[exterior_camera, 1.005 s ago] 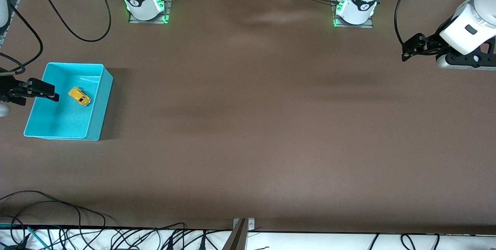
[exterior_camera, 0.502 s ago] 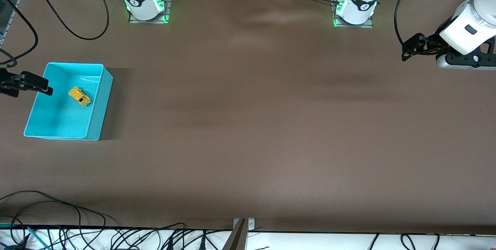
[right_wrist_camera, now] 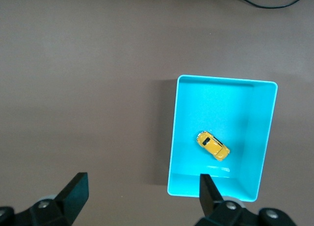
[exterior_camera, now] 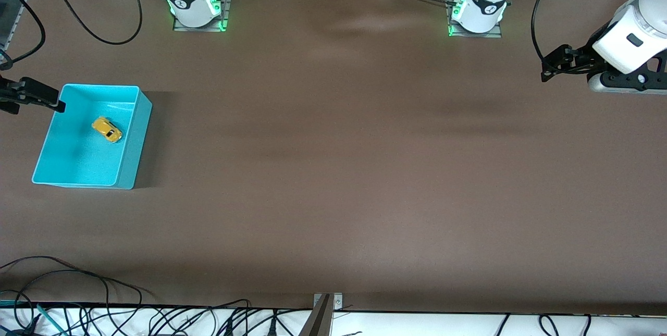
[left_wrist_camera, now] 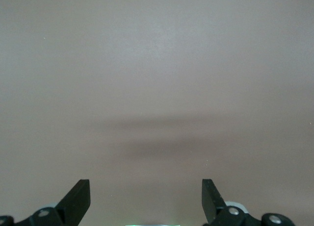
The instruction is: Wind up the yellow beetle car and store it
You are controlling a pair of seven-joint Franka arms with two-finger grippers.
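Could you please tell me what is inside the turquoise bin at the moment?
Only the yellow toy car lies on the floor of the turquoise bin, nearer its wall toward the robots' bases. Nothing covers the bin's inside; both grippers are clear of it.

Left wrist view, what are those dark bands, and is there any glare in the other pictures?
Left wrist view: soft blurred shadows across the bare table. Front view: green glow at both arm bases. Right wrist view: small bright glint on the bin floor beside the car.

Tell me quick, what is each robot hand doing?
Left end effector: open, holding nothing, over bare table.
Right end effector: open, holding nothing, up by the turquoise bin where the yellow beetle car sits.
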